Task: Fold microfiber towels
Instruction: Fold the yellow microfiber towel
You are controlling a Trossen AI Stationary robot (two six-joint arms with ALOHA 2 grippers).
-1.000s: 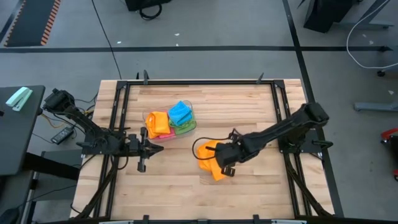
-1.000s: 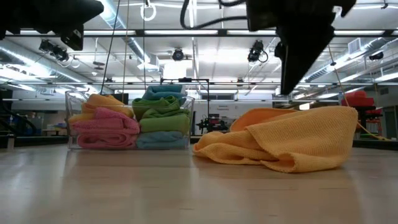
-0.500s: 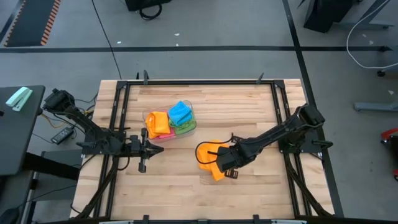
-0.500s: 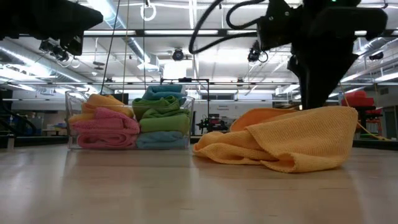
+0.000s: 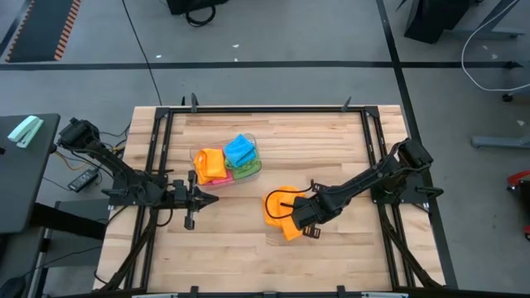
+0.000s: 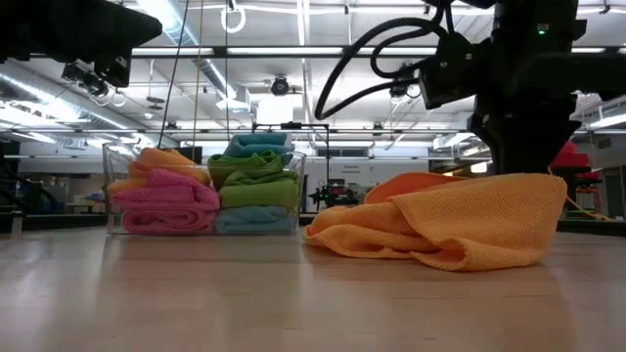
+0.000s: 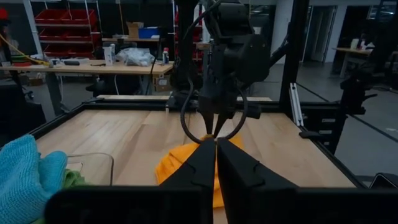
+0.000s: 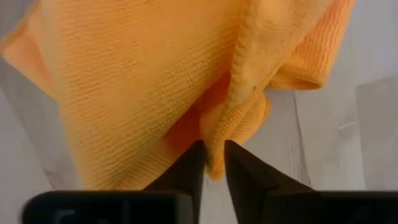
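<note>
High view. We see a pale wooden surface (image 5: 248, 248) framed by dark rails, standing on a grey floor marked with dark lines. A clear tub (image 5: 255, 170) sits near the middle of the surface, filled with folded microfiber towels (image 5: 225, 159) in orange, blue, green and pink. The left pincer (image 5: 207, 197) waits just beside the tub, on the side nearer the left arm's base. A loose orange towel (image 5: 277, 211) lies crumpled between the tub and the right arm. The right pincer (image 5: 296, 213) rests on it, its arm stretching across from the right rail.

Low view. Behind the surface we note an open workshop with bright ceiling lights and pipes. The tub (image 6: 115, 186) stands at picture left and the orange towel (image 6: 460, 220) lies heaped to its right. The right arm's dark body comes down onto the heap's far side and blocks part of the room behind it.

Left wrist view. The left pincer (image 7: 216, 149) is clenched, its fingers meeting with nothing between them. Past it we see the orange towel (image 7: 171, 168), the right arm over it, and benches and red bins beyond. A blue towel (image 7: 25, 177) shows at the frame's edge.

Right wrist view. The right pincer (image 8: 213, 155) is nipped onto a raised fold of the orange towel (image 8: 124, 74); cloth shows between the nearly shut fingers.
</note>
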